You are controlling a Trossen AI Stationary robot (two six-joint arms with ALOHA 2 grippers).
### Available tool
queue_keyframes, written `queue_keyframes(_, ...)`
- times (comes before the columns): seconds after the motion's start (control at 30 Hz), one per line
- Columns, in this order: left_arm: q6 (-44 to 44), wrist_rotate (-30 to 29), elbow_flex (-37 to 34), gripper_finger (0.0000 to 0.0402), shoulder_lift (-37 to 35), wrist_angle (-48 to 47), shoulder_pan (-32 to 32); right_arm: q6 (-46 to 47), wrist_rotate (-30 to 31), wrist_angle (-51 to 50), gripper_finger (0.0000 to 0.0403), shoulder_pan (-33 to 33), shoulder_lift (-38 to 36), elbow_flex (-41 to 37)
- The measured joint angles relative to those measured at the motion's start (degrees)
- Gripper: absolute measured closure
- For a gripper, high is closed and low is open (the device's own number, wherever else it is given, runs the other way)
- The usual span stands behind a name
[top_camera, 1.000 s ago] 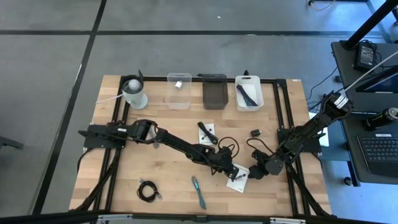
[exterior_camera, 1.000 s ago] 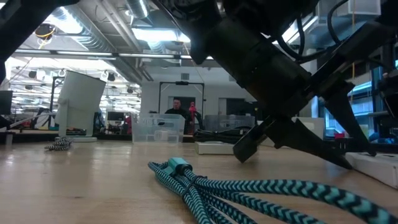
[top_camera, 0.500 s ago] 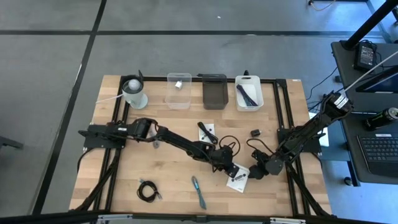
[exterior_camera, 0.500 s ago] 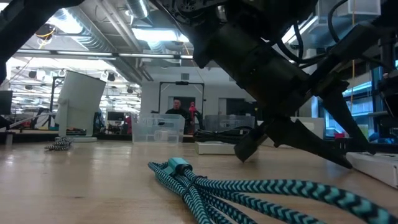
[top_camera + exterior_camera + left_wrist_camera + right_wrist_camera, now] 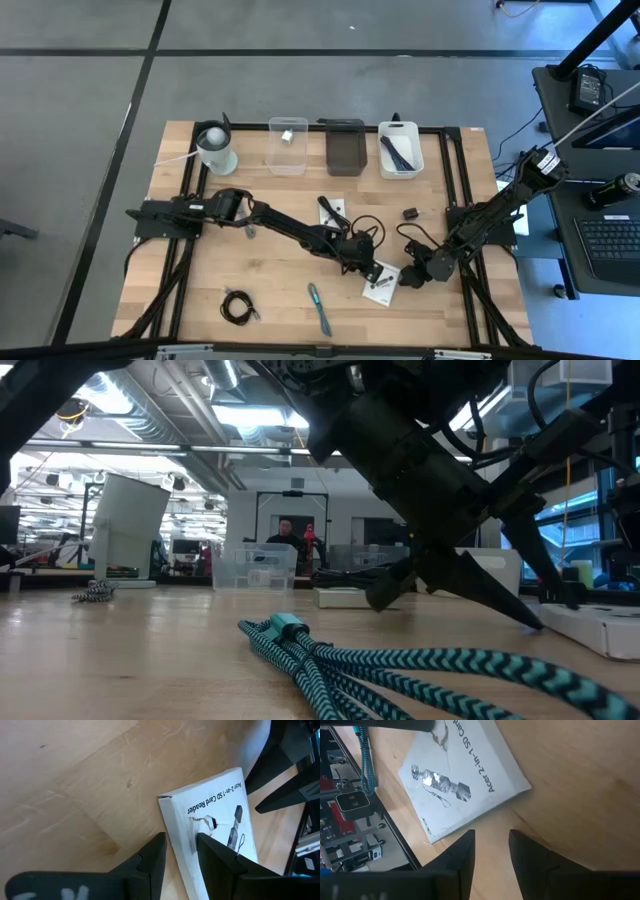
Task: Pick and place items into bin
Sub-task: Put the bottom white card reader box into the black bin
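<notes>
A flat white card reader box [image 5: 215, 837], printed with black lettering and a picture of a small black adapter, lies on the wooden table [image 5: 200, 275] toward its right front. The left gripper [image 5: 179, 851] has its fingers narrowly parted astride the box's edge, while the right gripper [image 5: 491, 851], also narrowly parted and holding nothing, sits just beside the opposite corner. Nearby lie a teal braided cable [image 5: 319, 308], a black coiled cable [image 5: 236, 306] and three bins [image 5: 287, 147] along the far edge.
</notes>
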Motion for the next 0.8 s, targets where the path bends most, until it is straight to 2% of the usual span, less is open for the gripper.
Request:
queue_keyframes(0.23,0.2,-1.9,0.2,0.0295,-0.3,-4.0,-0.4,1.6,4.2,0.0,0.0279,0.0,0.4,0.0)
queue_keyframes(0.5,3.7,-4.0,0.2,0.0295,-0.3,-4.4,-0.9,4.2,5.4,4.3,0.0279,0.0,5.2,0.1)
queue_keyframes(0.8,4.5,-5.6,0.1,0.0315,-0.2,-3.3,-1.4,5.3,10.3,5.6,0.0278,0.0,7.1,0.3)
